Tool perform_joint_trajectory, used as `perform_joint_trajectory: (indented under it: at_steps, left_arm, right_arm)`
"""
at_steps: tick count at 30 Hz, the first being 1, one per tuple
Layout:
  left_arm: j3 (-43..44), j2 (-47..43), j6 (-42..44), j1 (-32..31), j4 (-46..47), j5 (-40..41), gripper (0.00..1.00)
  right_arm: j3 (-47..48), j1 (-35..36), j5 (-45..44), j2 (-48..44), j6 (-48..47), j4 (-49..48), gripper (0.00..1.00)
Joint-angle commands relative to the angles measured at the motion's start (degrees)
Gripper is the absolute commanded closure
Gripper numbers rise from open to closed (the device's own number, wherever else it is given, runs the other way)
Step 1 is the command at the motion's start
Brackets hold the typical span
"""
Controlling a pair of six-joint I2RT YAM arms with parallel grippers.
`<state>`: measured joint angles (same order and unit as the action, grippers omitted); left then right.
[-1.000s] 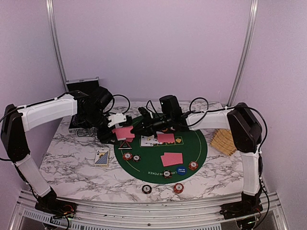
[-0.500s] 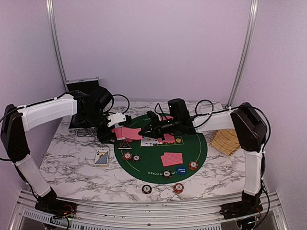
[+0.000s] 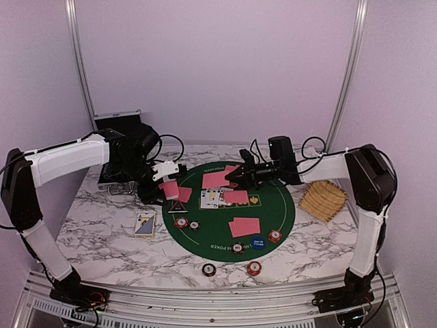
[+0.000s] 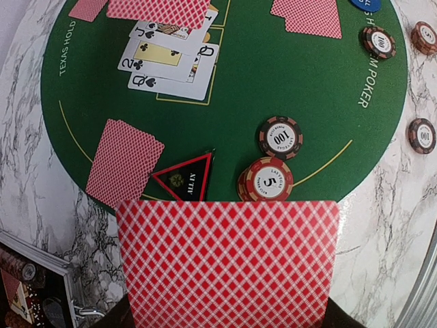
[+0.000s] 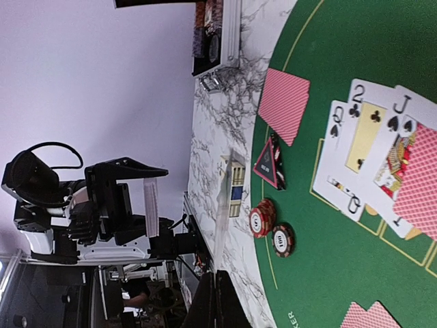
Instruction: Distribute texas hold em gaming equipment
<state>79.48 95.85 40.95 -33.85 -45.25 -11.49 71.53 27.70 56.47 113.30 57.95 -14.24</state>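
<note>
My left gripper (image 3: 166, 182) holds a stack of pink-red-backed playing cards (image 4: 229, 263) over the left rim of the green mat (image 3: 276, 205). My right gripper (image 3: 237, 179) is shut on one card (image 3: 218, 179), seen edge-on in the right wrist view (image 5: 227, 212), above the mat's far side. On the mat lie face-up cards (image 4: 171, 58), face-down pairs (image 4: 123, 162) (image 3: 244, 226), the black triangular marker (image 4: 184, 179), dark-red chips (image 4: 270, 181) (image 4: 280, 137) and a blue button (image 3: 257, 242).
The silver-edged black case (image 3: 117, 123) stands open at the back left. A card box (image 3: 145, 225) lies left of the mat. A stack of wicker coasters (image 3: 322, 200) sits at the right. Two chips (image 3: 209, 269) (image 3: 254, 268) rest on the marble near the front edge.
My right gripper has drawn back to the right, away from the left gripper's stack, carrying one card over the mat. The left arm has stayed in place.
</note>
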Motion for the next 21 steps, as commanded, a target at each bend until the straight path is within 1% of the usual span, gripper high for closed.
perform_joint_trajectory:
  at_steps: [1, 4, 8, 10, 14, 21]
  left_arm:
    - [-0.9, -1.2, 0.2, 0.5, 0.3, -0.4, 1.00]
    - [-1.3, -1.6, 0.2, 0.6, 0.3, -0.3, 1.00]
    - [-2.7, -2.2, 0.2, 0.8, 0.3, -0.4, 1.00]
    - [-3.3, -2.5, 0.2, 1.0, 0.3, -0.4, 1.00]
    - [-4.8, -3.3, 0.2, 1.6, 0.3, -0.4, 1.00]
    - [-8.8, -5.9, 0.6, 4.4, 0.4, 0.4, 1.00]
  right_arm:
    - [-1.1, -2.9, -0.2, -0.5, -4.6, 2.8, 1.00]
    - [-0.7, -4.3, -1.0, 0.0, -7.4, 6.0, 1.00]
    - [0.8, -6.1, -3.7, 1.4, -13.1, 12.7, 1.00]
    - [0.8, -6.5, -4.7, 2.3, -13.8, 13.3, 1.00]
    - [4.1, -6.5, -9.3, 4.8, -19.4, 21.3, 1.00]
    - [6.8, -6.6, -14.6, 7.1, -24.0, 27.0, 1.00]
